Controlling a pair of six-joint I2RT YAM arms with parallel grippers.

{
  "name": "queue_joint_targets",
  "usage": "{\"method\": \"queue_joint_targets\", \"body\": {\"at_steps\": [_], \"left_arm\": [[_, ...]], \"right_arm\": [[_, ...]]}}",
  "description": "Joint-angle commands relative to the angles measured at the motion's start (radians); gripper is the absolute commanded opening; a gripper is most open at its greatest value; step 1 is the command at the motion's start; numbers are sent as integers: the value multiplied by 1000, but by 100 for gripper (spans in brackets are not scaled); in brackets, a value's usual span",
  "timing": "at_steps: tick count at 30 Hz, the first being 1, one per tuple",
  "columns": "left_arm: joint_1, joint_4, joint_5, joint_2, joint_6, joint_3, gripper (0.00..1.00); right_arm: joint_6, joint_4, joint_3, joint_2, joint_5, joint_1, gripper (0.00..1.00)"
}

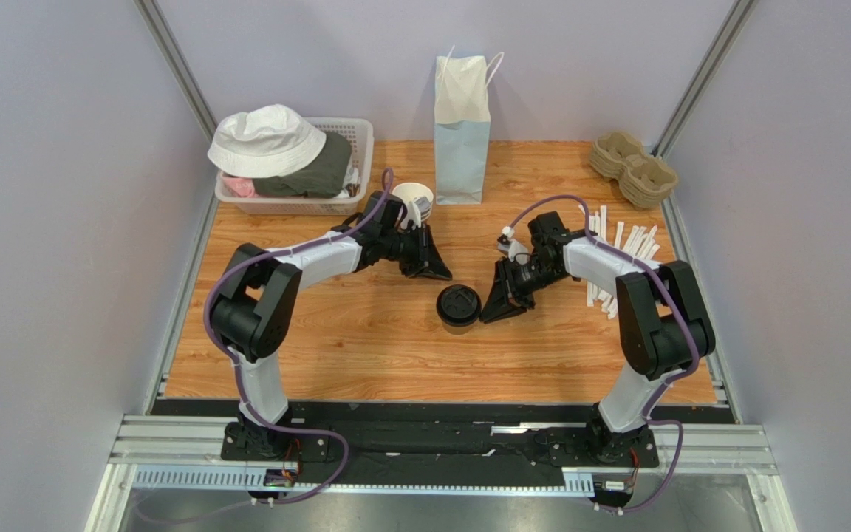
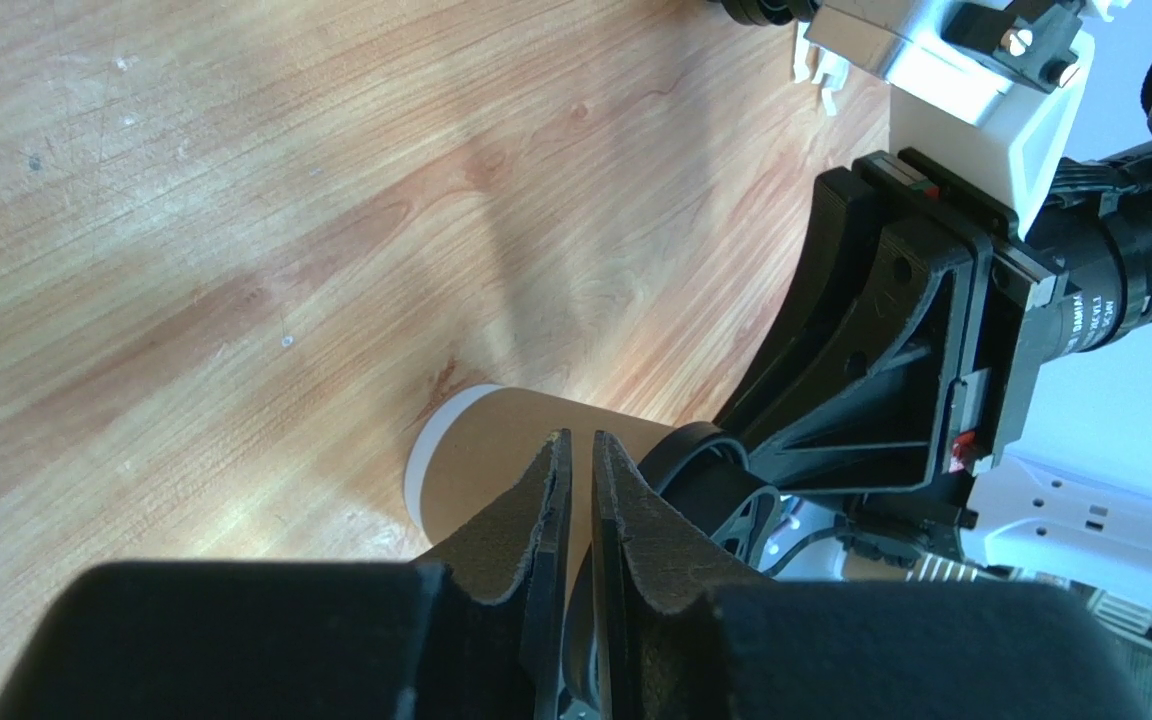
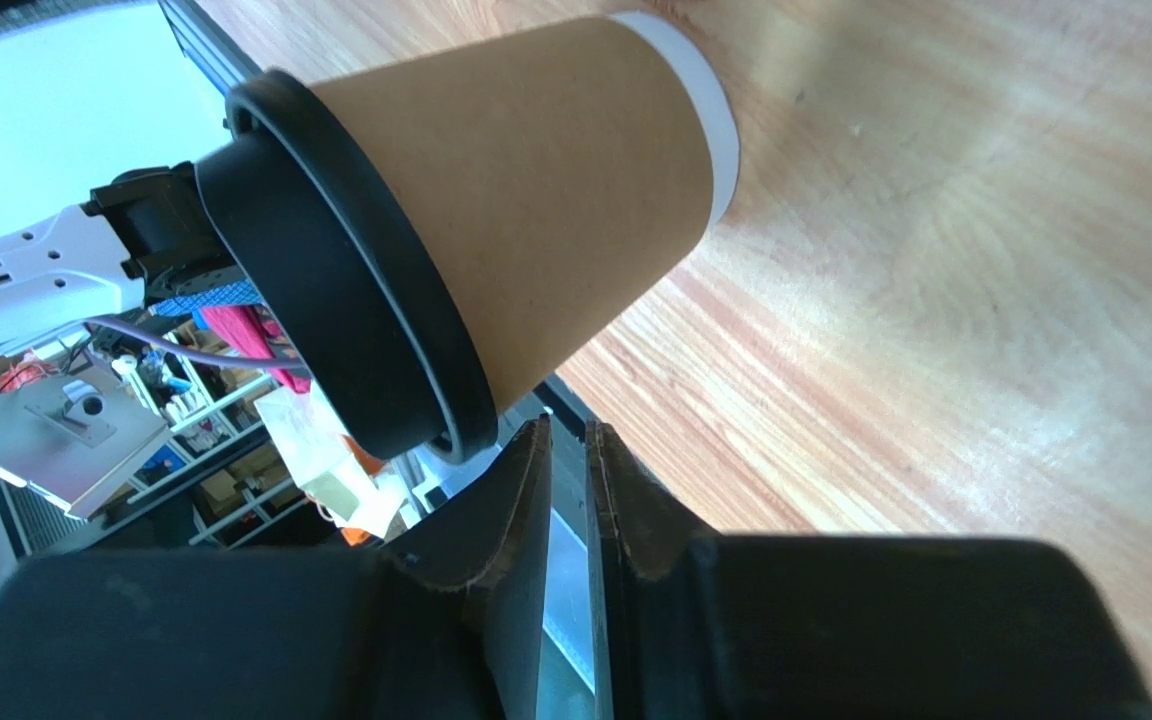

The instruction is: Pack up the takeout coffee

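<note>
The takeout coffee (image 1: 458, 305), a brown paper cup with a white base band and a black lid, stands upright on the wooden table (image 1: 319, 344). My left gripper (image 1: 437, 269) is shut and empty, just behind and left of the cup. My right gripper (image 1: 498, 311) is slightly open and empty, right beside the cup. In the left wrist view the cup (image 2: 485, 450) lies just beyond my shut gripper (image 2: 579, 443), with the right gripper (image 2: 875, 360) behind it. In the right wrist view the cup (image 3: 552, 180) and its lid (image 3: 342, 285) fill the frame just past my gripper (image 3: 567, 435).
A white paper bag (image 1: 462, 131) stands upright at the back centre. A lidless paper cup (image 1: 412, 201) sits by the left arm. A basket (image 1: 358, 139) with a white hat is back left. Cardboard cup carriers (image 1: 632, 169) and white sticks (image 1: 624, 249) lie at right.
</note>
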Motion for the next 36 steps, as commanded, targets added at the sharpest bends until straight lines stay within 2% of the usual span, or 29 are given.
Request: {"method": "queue_joint_targets", "body": {"at_steps": [1, 4, 8, 10, 13, 16, 20, 29, 36], "left_arm": [[14, 11, 11, -12, 43, 38, 18], [66, 11, 37, -73, 47, 10, 22], [94, 55, 205, -223, 75, -57, 31], [74, 69, 233, -317, 35, -135, 34], [19, 114, 242, -374, -16, -209, 34], [-30, 176, 228, -356, -75, -244, 33], [-59, 197, 201, -291, -102, -220, 30], [-64, 226, 136, -204, -138, -220, 27], [-64, 220, 133, -148, -128, -232, 20]], "right_arm": [[-45, -39, 3, -54, -11, -3, 18], [-110, -129, 23, -94, -33, -44, 19], [-191, -251, 86, -176, -152, -108, 26], [-186, -240, 144, -210, -189, -105, 29], [-102, -150, 196, -218, -200, -60, 34], [-59, -101, 224, -178, -177, -7, 33], [-41, -85, 241, -115, -152, 40, 32], [-13, -15, 216, -39, -119, 55, 29], [-13, 5, 207, 27, -128, 53, 26]]}}
